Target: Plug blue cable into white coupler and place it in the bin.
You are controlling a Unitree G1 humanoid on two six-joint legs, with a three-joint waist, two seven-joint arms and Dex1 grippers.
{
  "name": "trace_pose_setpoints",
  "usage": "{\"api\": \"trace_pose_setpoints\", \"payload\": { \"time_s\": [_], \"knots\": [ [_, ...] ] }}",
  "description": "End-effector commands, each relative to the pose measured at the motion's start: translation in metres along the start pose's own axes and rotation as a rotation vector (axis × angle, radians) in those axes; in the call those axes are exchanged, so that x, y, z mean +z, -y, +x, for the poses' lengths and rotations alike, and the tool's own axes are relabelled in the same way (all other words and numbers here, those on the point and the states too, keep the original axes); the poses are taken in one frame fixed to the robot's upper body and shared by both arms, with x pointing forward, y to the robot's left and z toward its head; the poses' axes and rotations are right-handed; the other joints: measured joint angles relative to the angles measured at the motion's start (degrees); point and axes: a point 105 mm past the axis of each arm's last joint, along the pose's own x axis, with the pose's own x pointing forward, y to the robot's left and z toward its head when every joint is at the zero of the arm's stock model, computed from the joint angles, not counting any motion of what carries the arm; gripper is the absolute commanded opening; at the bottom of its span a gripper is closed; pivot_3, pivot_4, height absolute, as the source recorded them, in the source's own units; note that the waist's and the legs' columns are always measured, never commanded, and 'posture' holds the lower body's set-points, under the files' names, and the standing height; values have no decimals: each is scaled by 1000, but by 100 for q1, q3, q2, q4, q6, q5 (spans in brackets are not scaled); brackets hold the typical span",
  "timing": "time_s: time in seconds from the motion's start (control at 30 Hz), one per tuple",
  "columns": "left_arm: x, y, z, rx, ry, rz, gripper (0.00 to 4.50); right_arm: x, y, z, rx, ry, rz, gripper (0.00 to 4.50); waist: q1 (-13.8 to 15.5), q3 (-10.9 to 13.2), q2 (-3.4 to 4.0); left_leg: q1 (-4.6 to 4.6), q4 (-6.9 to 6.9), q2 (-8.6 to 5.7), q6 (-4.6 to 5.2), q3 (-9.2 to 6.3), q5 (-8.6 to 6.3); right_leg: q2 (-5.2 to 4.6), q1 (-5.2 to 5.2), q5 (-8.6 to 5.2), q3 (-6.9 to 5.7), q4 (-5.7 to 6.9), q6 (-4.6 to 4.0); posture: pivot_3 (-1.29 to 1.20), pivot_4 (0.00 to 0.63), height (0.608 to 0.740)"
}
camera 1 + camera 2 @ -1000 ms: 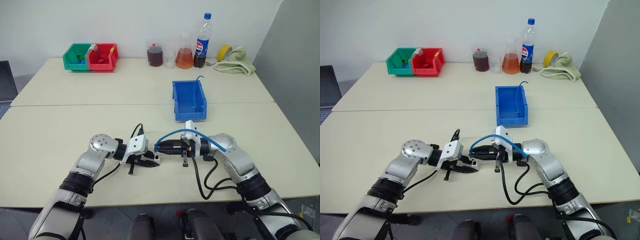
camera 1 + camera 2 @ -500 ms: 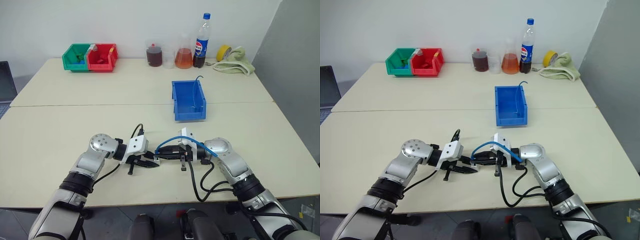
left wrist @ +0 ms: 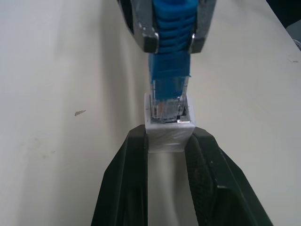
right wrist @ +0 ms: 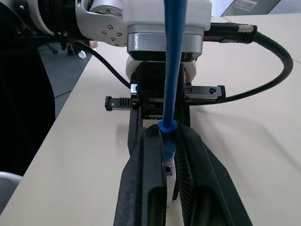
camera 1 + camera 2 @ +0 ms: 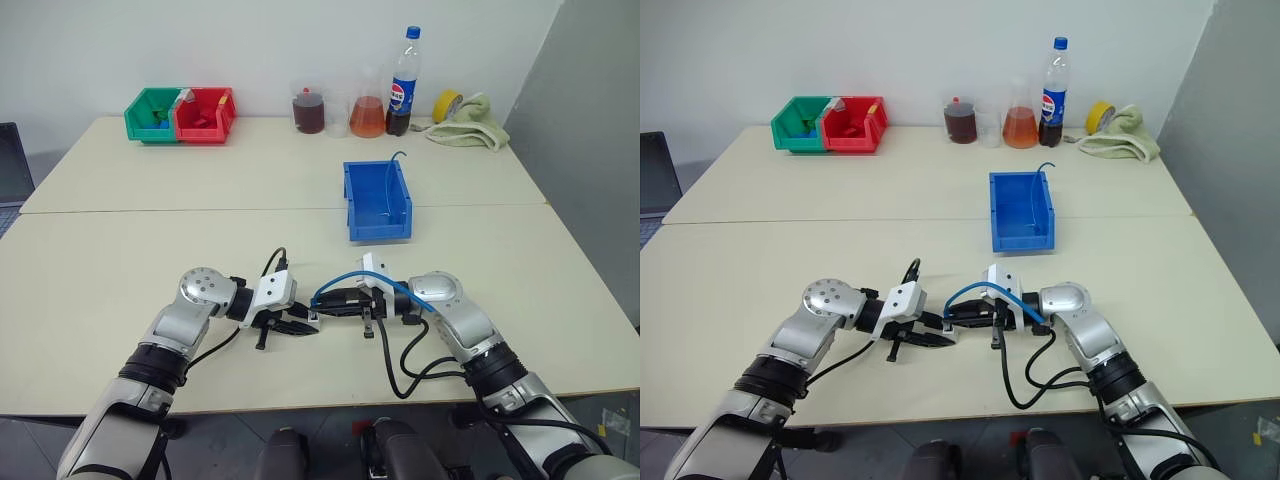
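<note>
Low over the table's near middle my two grippers meet tip to tip. My left gripper [image 3: 169, 141] is shut on the white coupler [image 3: 169, 129], a small white block with its socket facing the other gripper. My right gripper [image 4: 170, 155] is shut on the blue cable [image 4: 171, 70] just behind its plug [image 3: 170, 92]. The plug's clear tip sits inside the coupler's socket. The rest of the cable arcs up and back over my right wrist [image 5: 385, 281]. The bin [image 5: 350, 205] stands further back, to the right of centre, apart from both grippers.
A thin dark wire [image 5: 388, 185] lies in the bin. Small green [image 5: 150, 113] and red [image 5: 205, 113] bins sit at the back left. Beakers [image 5: 310, 110], a flask [image 5: 367, 115], a cola bottle [image 5: 404, 85], tape and a cloth [image 5: 470, 122] line the back right.
My right forearm has sunk a little and swung in, while its gripper stays with the plug at the coupler. The left arm has not moved.
</note>
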Motion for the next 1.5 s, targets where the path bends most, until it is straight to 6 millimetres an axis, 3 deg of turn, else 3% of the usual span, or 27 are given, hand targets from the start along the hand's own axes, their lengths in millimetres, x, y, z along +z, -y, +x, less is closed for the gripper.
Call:
{"api": "trace_pose_setpoints", "payload": {
  "time_s": [0.03,1.13,1.5],
  "knots": [
    [1,0,-2,-12,-9,17,781,6,5,-2,-7,-2,-53,78,-1,0,0,0,0,0,0,0,0,0,0,0,0,0,0,0,150,740],
    [0,-3,-2,1,-10,28,781,-1,-6,5,53,-103,32,78,-1,-3,1,7,6,1,-1,0,1,0,3,0,1,9,0,0,150,740],
    [-1,-4,-2,3,-10,29,781,-12,-12,9,39,-192,5,78,-8,-5,0,38,4,3,-1,1,0,0,32,-1,0,8,-2,0,150,740]
  ]
}}
